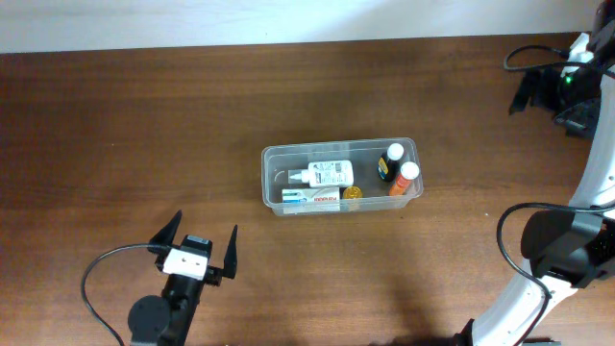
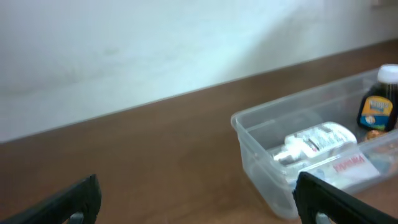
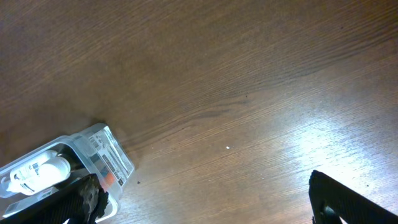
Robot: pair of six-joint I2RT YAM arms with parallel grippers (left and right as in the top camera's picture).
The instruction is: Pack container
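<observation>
The container (image 1: 338, 146) is a clear shallow tub at the table's middle. Inside lie a white bottle (image 1: 323, 175) and a flat box (image 1: 310, 196). At its right end stand a dark bottle with a white cap (image 1: 390, 163) and an orange bottle (image 1: 405, 179). My left gripper (image 1: 197, 246) is open, on the near side to the container's left, with nothing between its fingers. In the left wrist view the container (image 2: 261, 165) is ahead to the right of the gripper (image 2: 202, 205). My right gripper (image 3: 214, 205) is open over bare wood, with a labelled corner of the container (image 3: 107, 152) by its left finger.
The right arm (image 1: 562, 252) rises at the table's right edge. Black cables and gear (image 1: 548, 82) lie at the far right corner. A pale wall (image 2: 155, 43) runs behind the table's far edge. A small yellow item (image 1: 352, 192) lies in the tub.
</observation>
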